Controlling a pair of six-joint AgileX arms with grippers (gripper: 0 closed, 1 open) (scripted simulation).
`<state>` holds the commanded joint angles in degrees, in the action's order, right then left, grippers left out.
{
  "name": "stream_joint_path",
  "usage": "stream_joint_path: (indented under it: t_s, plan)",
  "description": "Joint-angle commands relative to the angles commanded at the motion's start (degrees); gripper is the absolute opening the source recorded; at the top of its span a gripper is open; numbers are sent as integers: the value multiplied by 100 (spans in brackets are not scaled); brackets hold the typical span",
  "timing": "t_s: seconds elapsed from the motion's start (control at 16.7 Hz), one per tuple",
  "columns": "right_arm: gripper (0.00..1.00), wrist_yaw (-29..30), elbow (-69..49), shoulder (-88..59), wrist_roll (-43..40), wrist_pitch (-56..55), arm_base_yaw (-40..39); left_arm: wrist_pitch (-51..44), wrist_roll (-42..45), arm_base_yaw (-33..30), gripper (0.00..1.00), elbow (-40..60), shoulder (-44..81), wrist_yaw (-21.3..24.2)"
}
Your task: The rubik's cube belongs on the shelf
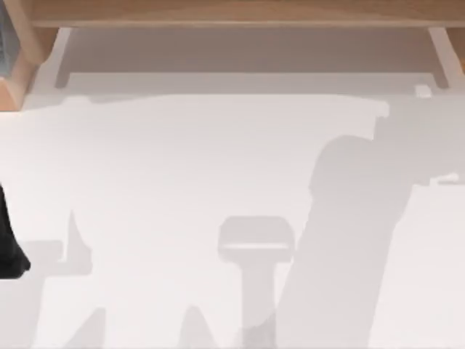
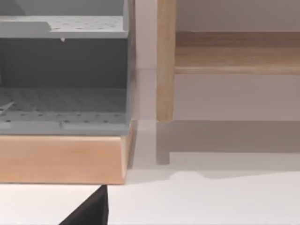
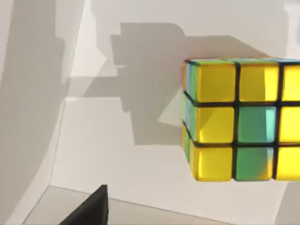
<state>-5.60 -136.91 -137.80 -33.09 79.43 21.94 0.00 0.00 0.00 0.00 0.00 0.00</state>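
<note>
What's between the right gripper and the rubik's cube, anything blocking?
Nothing visible. In the right wrist view the rubik's cube sits close ahead, with bare white surface and shadows around it. The shelf runs along the far edge of the table.

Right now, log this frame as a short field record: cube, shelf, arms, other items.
cube: yellow and green, close in the right wrist view, white surface behind it
shelf: wooden board along the top view's far edge, pale supports below
left arm: dark part at the top view's left edge
other: grey rack on a wooden base beside the shelf
</note>
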Motion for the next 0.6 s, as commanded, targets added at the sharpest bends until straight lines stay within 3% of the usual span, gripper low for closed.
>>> stream_joint_path:
  t_s: [0.36, 0.6]
  plan:
    - [100, -42, 471, -610, -99, -1069, 46, 0, 0, 0, 100, 0, 0, 0]
    - [100, -50, 509, -663, -99, -1153, 40, 0, 0, 0, 100, 0, 0, 0]
